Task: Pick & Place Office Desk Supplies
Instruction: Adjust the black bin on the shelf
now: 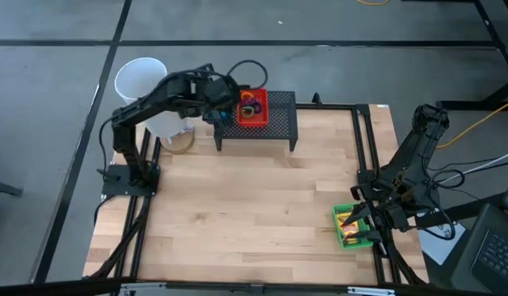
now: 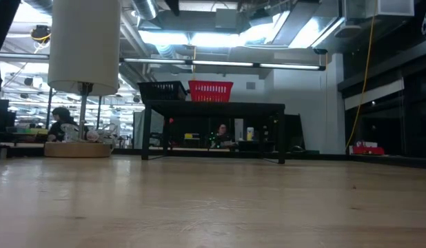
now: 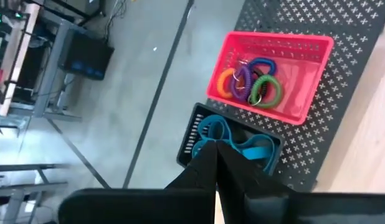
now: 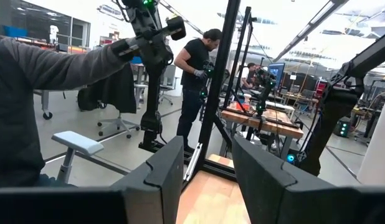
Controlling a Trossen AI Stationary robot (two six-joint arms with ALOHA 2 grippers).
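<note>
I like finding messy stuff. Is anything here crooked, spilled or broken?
Nothing stands out. The red basket sits flat on the black mesh stand with its coiled loops inside, and the blue-handled scissors lie in the black basket beside it. The green basket rests upright near the table's edge.

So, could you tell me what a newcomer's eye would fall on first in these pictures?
Probably the red basket of coloured loops on the black mesh stand at the table's far edge. The left pincer, shut, hangs well above the black basket beside it, which holds the blue-handled scissors. Next comes the green basket of crayon boxes at the near right corner, by the open right pincer.
</note>
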